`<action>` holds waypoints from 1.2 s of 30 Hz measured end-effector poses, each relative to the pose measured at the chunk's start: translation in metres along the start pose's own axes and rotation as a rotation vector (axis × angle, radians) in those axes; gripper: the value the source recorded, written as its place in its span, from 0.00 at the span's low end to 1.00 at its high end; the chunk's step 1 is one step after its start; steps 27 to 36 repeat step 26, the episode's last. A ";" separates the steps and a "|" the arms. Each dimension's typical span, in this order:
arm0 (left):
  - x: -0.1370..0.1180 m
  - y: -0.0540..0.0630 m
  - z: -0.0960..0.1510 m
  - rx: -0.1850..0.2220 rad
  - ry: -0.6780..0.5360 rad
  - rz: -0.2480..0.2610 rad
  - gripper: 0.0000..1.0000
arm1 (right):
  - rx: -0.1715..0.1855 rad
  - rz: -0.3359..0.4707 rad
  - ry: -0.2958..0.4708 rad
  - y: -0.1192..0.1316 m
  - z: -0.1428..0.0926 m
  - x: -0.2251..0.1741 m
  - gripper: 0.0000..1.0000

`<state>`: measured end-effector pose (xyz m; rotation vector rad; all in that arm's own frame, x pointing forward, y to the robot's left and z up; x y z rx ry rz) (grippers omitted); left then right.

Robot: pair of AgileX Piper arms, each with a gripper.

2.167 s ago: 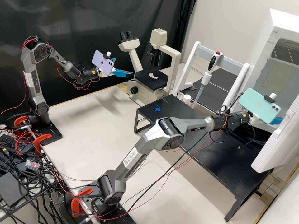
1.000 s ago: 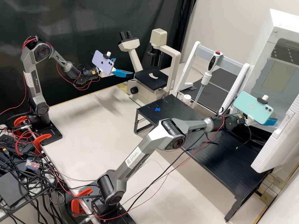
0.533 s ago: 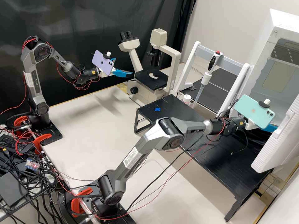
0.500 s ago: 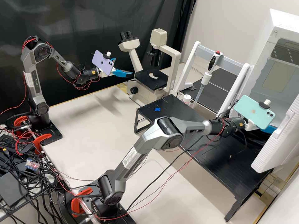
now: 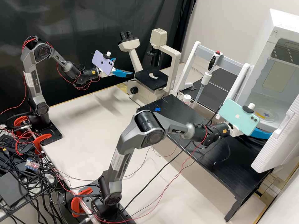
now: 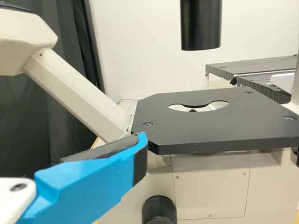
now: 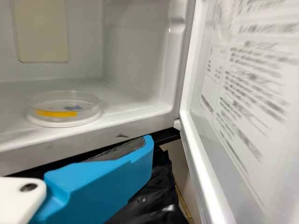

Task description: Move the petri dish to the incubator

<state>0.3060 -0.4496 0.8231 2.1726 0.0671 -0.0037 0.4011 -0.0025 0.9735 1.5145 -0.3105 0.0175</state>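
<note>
Presently, at right of the high view, see the blue-fingered right gripper parted, without load, perhaps for leaving safely. Just behind, see the clear round petri dish on a round white base, probably for lying level, inside the white boxy incubator. Farther, at upper left, see the blue-fingered left gripper parted too, perhaps aside for giving room.

From where I'm standing, I count two arms, two grippers and two phones, plus one petri dish, one incubator, one microscope, one pipette, one white-capped pot and one black curtain.
</note>
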 end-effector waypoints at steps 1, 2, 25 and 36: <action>0.000 0.000 0.000 0.000 0.000 0.000 1.00 | 0.001 0.010 0.013 0.000 -0.001 -0.008 1.00; 0.000 0.000 0.000 0.000 0.000 0.000 1.00 | 0.002 0.025 0.034 0.001 -0.003 -0.021 1.00; 0.000 0.000 0.000 0.000 0.000 0.000 1.00 | 0.108 0.111 0.437 -0.066 -0.036 -0.243 1.00; 0.000 0.000 0.000 0.000 0.000 0.000 1.00 | 0.113 0.089 0.453 -0.071 -0.037 -0.249 1.00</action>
